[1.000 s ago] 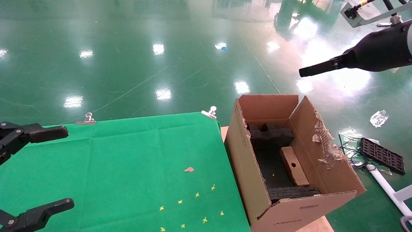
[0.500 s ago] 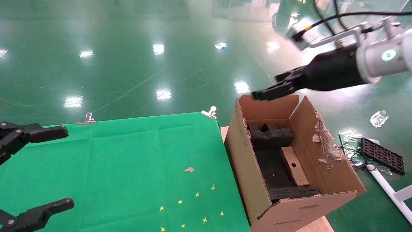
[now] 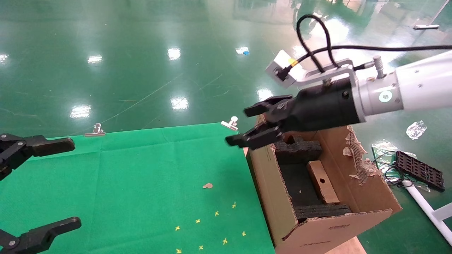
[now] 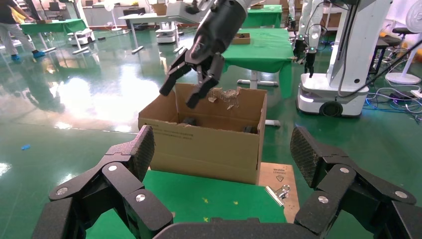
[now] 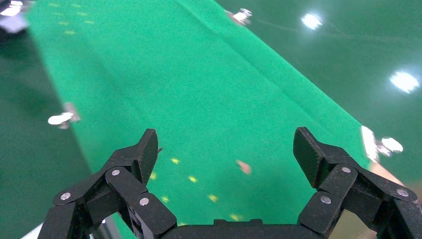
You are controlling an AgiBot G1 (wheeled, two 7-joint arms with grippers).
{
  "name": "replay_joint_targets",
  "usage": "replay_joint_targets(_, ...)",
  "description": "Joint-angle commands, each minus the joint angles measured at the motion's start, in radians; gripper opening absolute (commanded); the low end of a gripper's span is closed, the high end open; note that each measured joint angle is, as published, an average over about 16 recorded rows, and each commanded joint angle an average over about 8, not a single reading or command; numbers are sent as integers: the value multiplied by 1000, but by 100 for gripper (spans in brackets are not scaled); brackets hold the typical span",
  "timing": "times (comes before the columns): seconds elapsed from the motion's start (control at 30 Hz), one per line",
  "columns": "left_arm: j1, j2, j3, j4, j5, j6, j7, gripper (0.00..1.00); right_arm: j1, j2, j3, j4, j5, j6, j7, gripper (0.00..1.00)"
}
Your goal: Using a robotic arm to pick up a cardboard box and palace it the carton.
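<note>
While my right arm (image 3: pixel 406 91) reaches across the far-left corner of the carton (image 3: pixel 282 208), its black wrist hides the carton's far wall and part of the black foam (image 3: pixel 298 150) inside. My right hand (image 3: pixel 252 125) hangs above the carton's left wall and the edge of the green worktop (image 3: pixel 141 183), its fingers (image 3: pixel 263 106) spread apart and holding nothing. From the right wrist view that hand (image 5: pixel 224 149) looks down on the green cloth, its small yellow marks and clips, and the floor around; a bit of the carton shows there, but not the box.

The cardboard box (image 3: pixel 322 181) lies inside the carton, on the dark foam floor, leaning along the right wall with its round hole facing up. It sits below and to the right of my right hand, well apart from it, untouched. Its lower end is tucked behind the near foam strip (image 3: pixel 321 211), so I cannot tell how it rests there.

My left hand (image 3: pixel 39 183) is parked over the left edge of the worktop, cut off by the frame, its fingers wide apart and empty. From the left wrist view the carton's front wall (image 4: pixel 204 144) blocks the box entirely.
</note>
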Motion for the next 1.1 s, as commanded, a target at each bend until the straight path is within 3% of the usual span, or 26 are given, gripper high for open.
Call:
replay_joint_targets(0.03,0,0,0,0,0,0,0,100,-48,-5,51,7,24,-13,-37,100)
replay_joint_targets(0.87,0,-1,1,0,-1,-1,1,100,-641,-68,679,99,315,-172,-492,100)
replay_joint_targets(1.1,0,-1,2,0,-1,-1,1,100,-767,-81,811,117,375,-204,-581,100)
